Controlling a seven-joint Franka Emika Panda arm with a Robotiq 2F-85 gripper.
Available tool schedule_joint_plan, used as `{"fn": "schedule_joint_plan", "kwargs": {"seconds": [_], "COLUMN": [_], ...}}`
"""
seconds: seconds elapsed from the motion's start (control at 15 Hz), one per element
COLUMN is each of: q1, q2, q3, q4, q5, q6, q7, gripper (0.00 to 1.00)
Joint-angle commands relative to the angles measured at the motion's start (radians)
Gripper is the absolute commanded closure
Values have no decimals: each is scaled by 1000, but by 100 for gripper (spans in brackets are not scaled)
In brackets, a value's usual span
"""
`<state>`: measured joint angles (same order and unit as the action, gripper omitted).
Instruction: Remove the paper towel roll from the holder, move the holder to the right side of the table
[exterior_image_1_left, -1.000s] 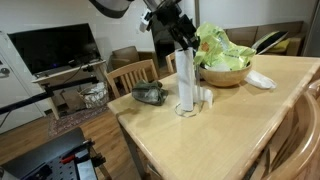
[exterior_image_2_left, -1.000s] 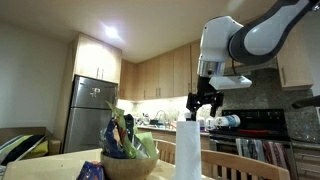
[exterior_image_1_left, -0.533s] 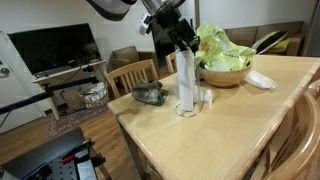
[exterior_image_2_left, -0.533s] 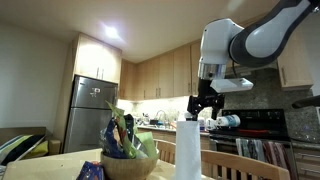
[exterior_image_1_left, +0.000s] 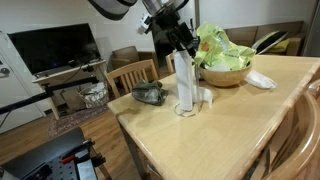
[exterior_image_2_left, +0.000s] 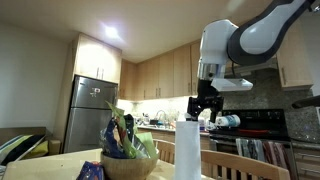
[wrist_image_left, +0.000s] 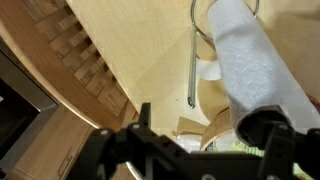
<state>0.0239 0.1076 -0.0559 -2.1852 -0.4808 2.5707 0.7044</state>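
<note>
The paper towel roll (exterior_image_1_left: 184, 80) (exterior_image_2_left: 188, 150) stands upright on the holder's ring base (exterior_image_1_left: 186, 111) near the middle of the table (exterior_image_1_left: 200, 145). My gripper (exterior_image_1_left: 184, 42) (exterior_image_2_left: 205, 108) hangs right at the roll's top, jaws open. In the wrist view the roll (wrist_image_left: 250, 65) runs up beside the holder's thin looped rod (wrist_image_left: 192, 70). The right fingertip (wrist_image_left: 275, 130) overlaps the roll's upper end, and the left fingertip (wrist_image_left: 145, 115) stands well away from it. The rod's tip lies in the gap between the fingers of the gripper (wrist_image_left: 210, 125). Nothing is clamped.
A wooden bowl with a crumpled green plastic bag in it stands just behind the roll, with a white napkin (exterior_image_1_left: 260, 80) beside it. A dark object (exterior_image_1_left: 150, 95) lies near the table's edge. Slatted chairs (exterior_image_1_left: 130, 75) (exterior_image_1_left: 300, 140) (wrist_image_left: 85, 60) stand around the table.
The gripper has settled slightly lower onto the roll's top, and the roll still stands upright. The holder's base has not moved.
</note>
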Motion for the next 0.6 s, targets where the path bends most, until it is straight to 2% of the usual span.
{"fn": "schedule_joint_plan", "kwargs": {"seconds": [0.0,0.33,0.53], "q1": [6,10,21], "q2": [-4,-15,-27], "q3": [2,7,10], "q4": [9,18,24], "q5": [35,68,52], "q6": [-26,-28,-28], "q7": [-40,-71,-63], "gripper": [39,79,99]}}
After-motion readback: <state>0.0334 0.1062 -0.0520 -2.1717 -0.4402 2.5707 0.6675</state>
